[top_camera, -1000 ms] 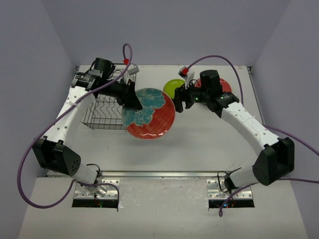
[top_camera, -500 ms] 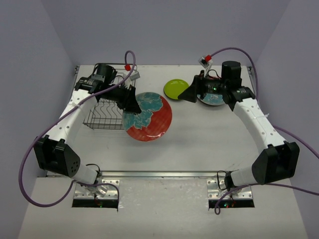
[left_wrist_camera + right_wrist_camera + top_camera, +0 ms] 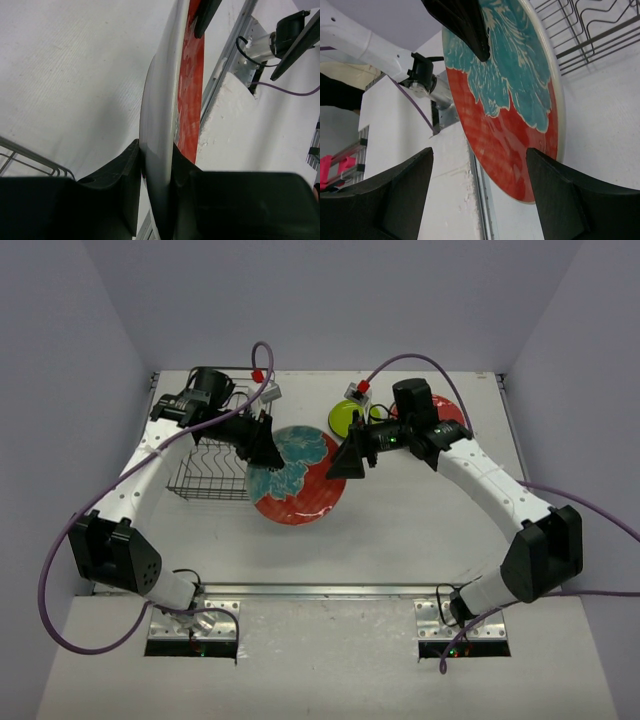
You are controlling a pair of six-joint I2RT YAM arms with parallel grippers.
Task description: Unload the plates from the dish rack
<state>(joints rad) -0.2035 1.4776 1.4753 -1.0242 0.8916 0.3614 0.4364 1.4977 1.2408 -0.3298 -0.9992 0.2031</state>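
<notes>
A large red plate (image 3: pixel 300 485) with a teal flower design hangs tilted above the table, just right of the black wire dish rack (image 3: pixel 205 468). My left gripper (image 3: pixel 264 447) is shut on its upper left rim. In the left wrist view the plate's rim (image 3: pixel 162 100) runs edge-on between the two fingers (image 3: pixel 120 175). My right gripper (image 3: pixel 345 462) stands open at the plate's right edge without touching it. In the right wrist view the plate's face (image 3: pixel 512 100) fills the space ahead of the wide-apart fingers (image 3: pixel 405 195).
A lime-green plate (image 3: pixel 343 417) lies at the back middle, partly behind my right arm. The edge of another red plate (image 3: pixel 453 410) shows at the back right. Grey walls close in three sides. The rack's wires (image 3: pixel 590 30) show behind the held plate.
My right gripper swung away toward the back right plates, then came back to the held plate's right edge, its jaws widening. The left gripper and plate barely moved.
</notes>
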